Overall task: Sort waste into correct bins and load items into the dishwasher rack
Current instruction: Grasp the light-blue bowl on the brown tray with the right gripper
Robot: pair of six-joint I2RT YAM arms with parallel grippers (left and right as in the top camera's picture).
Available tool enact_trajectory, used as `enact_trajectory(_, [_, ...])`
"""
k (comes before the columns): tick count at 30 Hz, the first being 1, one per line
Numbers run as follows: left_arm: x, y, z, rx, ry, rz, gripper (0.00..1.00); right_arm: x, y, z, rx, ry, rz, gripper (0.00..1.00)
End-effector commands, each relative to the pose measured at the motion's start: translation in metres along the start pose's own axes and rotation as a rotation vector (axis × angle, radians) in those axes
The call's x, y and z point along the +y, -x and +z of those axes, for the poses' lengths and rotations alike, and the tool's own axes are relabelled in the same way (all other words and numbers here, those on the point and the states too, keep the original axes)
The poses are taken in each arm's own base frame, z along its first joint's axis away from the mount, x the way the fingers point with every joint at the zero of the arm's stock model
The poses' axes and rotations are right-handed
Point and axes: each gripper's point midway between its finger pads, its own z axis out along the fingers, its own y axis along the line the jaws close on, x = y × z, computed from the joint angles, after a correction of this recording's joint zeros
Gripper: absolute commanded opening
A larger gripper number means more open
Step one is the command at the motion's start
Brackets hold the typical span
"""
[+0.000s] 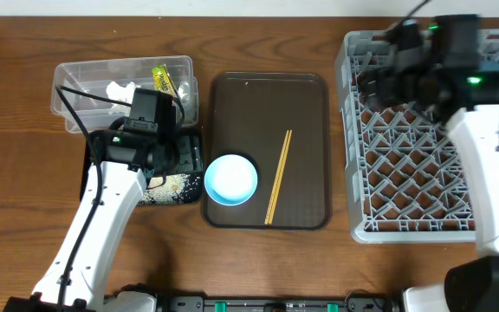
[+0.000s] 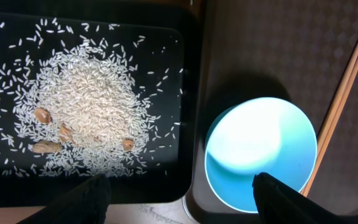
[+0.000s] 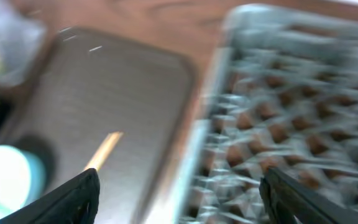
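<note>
A light blue bowl (image 1: 230,179) and wooden chopsticks (image 1: 278,176) lie on the brown tray (image 1: 310,95). The bowl (image 2: 260,152) and chopsticks (image 2: 339,106) also show in the left wrist view. Rice (image 2: 86,106) is heaped in the black tray (image 2: 188,93). The clear tub (image 1: 76,74) holds a white tissue (image 1: 118,89) and the yellow-green wrapper (image 1: 162,81). My left gripper (image 2: 179,199) is open and empty over the black tray's edge beside the bowl. My right gripper (image 3: 179,196) is open and empty above the grey rack (image 1: 405,173), at its left rim (image 3: 204,124). Plate and cups are hidden.
The rack fills the table's right side. The brown tray lies in the middle, between the black tray and the rack. The right wrist view is blurred. A few brown scraps (image 2: 42,115) lie in the rice.
</note>
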Motion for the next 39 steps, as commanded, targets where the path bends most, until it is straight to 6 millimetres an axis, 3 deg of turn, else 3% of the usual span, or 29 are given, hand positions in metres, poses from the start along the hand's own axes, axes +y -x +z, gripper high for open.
enact_trajectory(1, [0.002, 0.001, -0.002, -0.006, 0.009, 0.003, 0.76, 0.043, -0.018, 0.023, 0.075, 0.108, 0.03, 0.83])
enact_trajectory(4, [0.004, -0.001, -0.002, -0.002, 0.019, -0.003, 0.76, 0.071, -0.035, 0.041, 0.133, 0.15, 0.016, 0.83])
enact_trajectory(8, [0.036, -0.005, -0.005, -0.011, 0.198, -0.147, 0.76, 0.105, -0.062, 0.068, 0.229, 0.196, -0.002, 0.83])
enact_trajectory(13, [0.047, -0.013, -0.008, 0.011, 0.252, -0.176, 0.76, 0.142, -0.093, 0.1, 0.337, 0.235, -0.03, 0.79])
enact_trajectory(16, [0.052, -0.013, -0.008, 0.012, 0.257, -0.192, 0.76, 0.165, -0.114, 0.12, 0.4, 0.257, -0.074, 0.66])
enact_trajectory(20, [0.054, -0.012, -0.009, 0.012, 0.26, -0.201, 0.76, 0.181, -0.137, 0.138, 0.47, 0.254, -0.062, 0.59])
enact_trajectory(29, [0.054, -0.012, -0.009, 0.012, 0.26, -0.201, 0.76, 0.204, -0.17, 0.168, 0.544, 0.261, -0.08, 0.49])
enact_trajectory(34, [0.054, -0.012, -0.009, 0.012, 0.26, -0.201, 0.76, 0.199, -0.171, 0.181, 0.534, 0.203, -0.034, 0.33])
enact_trajectory(39, [0.054, -0.012, -0.009, 0.012, 0.259, -0.202, 0.77, 0.189, -0.166, 0.186, 0.509, 0.131, -0.009, 0.11])
